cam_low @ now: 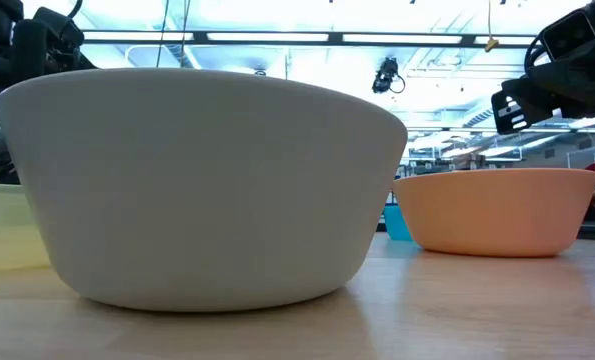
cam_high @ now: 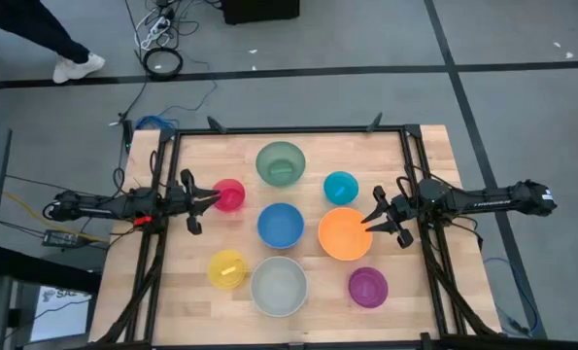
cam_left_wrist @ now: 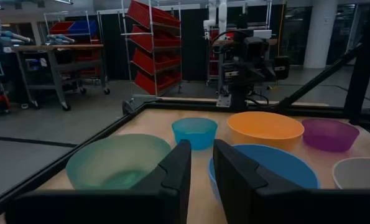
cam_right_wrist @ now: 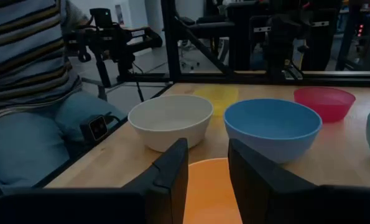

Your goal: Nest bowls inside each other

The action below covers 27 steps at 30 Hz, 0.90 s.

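Note:
Eight bowls stand apart on the wooden table, each upright on its base. They are green (cam_high: 281,163), teal (cam_high: 340,187), pink (cam_high: 229,194), blue (cam_high: 281,225), orange (cam_high: 345,233), yellow (cam_high: 226,269), grey-white (cam_high: 279,286) and purple (cam_high: 367,287). My left gripper (cam_high: 214,197) is open and level at the pink bowl's left rim, which is hidden in the left wrist view. My right gripper (cam_high: 367,222) is open over the orange bowl's right rim (cam_right_wrist: 206,186). The low view shows it (cam_low: 512,100) above the bowl, clear of it.
Black frame rails (cam_high: 289,131) run along the table's far edge and both sides. A seated person (cam_right_wrist: 23,93) is beside the table near the grey-white bowl (cam_right_wrist: 171,121). Bare wood lies at the table's corners.

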Available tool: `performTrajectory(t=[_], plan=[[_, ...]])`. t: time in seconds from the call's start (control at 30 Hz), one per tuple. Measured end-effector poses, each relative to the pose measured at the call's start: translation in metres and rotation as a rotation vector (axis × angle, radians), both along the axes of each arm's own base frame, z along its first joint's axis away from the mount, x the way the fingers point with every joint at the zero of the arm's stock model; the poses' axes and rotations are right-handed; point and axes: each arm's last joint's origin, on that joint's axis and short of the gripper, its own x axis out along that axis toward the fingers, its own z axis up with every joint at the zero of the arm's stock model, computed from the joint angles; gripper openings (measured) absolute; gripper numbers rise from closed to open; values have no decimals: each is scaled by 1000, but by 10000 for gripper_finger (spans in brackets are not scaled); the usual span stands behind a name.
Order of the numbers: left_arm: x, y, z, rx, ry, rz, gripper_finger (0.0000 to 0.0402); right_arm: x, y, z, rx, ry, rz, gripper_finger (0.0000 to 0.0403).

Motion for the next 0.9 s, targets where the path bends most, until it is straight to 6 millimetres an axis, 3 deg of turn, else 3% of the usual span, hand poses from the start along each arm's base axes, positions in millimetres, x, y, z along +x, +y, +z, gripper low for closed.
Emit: performTrajectory(t=[0.4, 0.7, 0.9], plan=[[0, 0, 0, 0, 1, 0, 76, 0, -1, 4, -12, -43, -24, 105], [0, 0, 1, -6, -8, 0, 76, -4, -2, 35, 35, -364, -57, 105], [-2, 0, 15, -23, -165, -1, 76, -12, -1, 59, 23, -577, -26, 105]])
